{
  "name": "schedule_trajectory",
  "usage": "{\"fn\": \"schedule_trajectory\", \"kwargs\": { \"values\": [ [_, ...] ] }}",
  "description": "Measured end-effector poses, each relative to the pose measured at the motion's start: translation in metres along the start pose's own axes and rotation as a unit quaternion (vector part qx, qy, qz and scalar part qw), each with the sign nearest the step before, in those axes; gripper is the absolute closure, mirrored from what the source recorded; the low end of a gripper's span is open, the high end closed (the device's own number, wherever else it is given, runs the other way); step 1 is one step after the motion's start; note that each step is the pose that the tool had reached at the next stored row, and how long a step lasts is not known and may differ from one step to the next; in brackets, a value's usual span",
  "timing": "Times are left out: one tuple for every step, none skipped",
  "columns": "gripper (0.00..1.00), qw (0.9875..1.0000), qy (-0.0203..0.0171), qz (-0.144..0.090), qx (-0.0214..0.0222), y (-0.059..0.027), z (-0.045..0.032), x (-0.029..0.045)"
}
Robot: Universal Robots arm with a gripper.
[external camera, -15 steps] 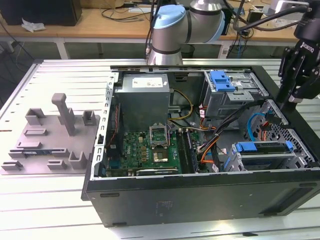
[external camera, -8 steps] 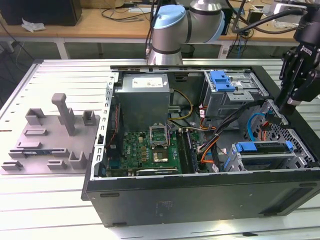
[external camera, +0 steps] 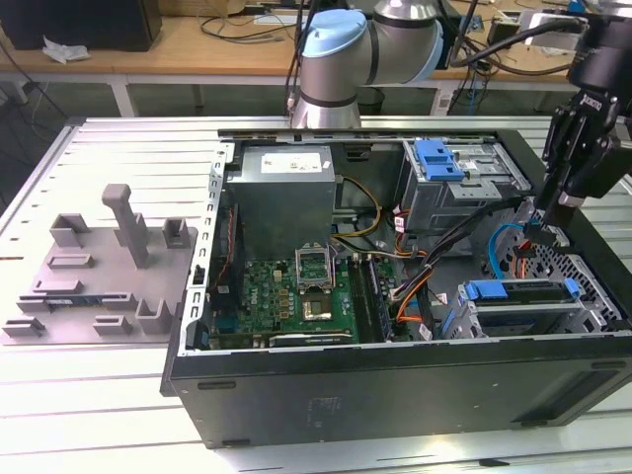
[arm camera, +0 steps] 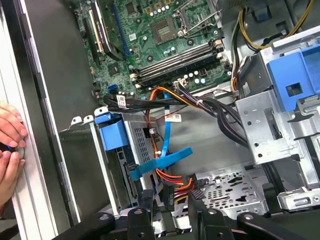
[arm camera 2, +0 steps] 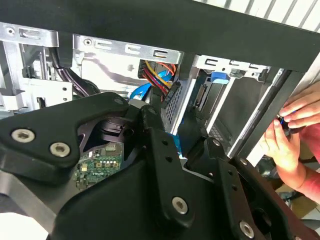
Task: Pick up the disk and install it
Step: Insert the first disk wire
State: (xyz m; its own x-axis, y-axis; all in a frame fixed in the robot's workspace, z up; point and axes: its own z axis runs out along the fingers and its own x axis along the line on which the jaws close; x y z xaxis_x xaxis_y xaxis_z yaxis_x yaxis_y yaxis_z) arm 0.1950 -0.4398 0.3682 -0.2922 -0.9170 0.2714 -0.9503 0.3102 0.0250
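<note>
The disk (external camera: 521, 294) lies in the metal drive cage at the front right corner of the open computer case (external camera: 395, 385), with the blue tabs of its carrier frame at both ends. In the first wrist view its blue tab (arm camera: 113, 134) juts from the cage. My gripper (external camera: 545, 219) hangs just behind that cage, over the blue and orange cables. In both wrist views its black fingers (arm camera: 145, 199) stand apart with nothing between them; my gripper (arm camera: 170, 201) (arm camera 2: 172, 125) is open and a little way from the disk.
A person's hands (arm camera: 10, 150) (arm camera 2: 290, 135) are out past the case's outer edge beside the drive cage. A second cage with a blue caddy (external camera: 440, 158) sits at the back. The grey slotted fixture (external camera: 99, 267) lies on the table at the exterior view's left. Motherboard (external camera: 296, 296) covers part of the case floor.
</note>
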Motion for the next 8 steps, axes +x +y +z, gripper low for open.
{"fn": "schedule_trajectory", "kwargs": {
  "values": [
    [0.59,1.0000,0.0046,0.000,-0.0021,-0.0003,0.0001,-0.0012],
    [0.59,0.9999,0.0095,-0.001,-0.0037,-0.0004,0.0001,-0.0025],
    [0.59,0.9998,0.0176,-0.001,-0.0062,-0.0005,-0.0001,-0.0042],
    [0.59,0.9997,0.0237,-0.001,-0.0073,-0.0005,-0.0004,-0.0057],
    [0.59,0.9996,0.0289,-0.001,-0.0077,-0.0006,-0.0003,-0.0083],
    [0.59,0.9995,0.0307,-0.001,-0.0075,-0.0006,0.0005,-0.0102],
    [0.59,0.9994,0.0324,-0.001,-0.0072,-0.0005,0.0019,-0.0128],
    [0.59,0.9994,0.0337,-0.001,-0.0069,-0.0003,0.0047,-0.0148]
  ]
}}
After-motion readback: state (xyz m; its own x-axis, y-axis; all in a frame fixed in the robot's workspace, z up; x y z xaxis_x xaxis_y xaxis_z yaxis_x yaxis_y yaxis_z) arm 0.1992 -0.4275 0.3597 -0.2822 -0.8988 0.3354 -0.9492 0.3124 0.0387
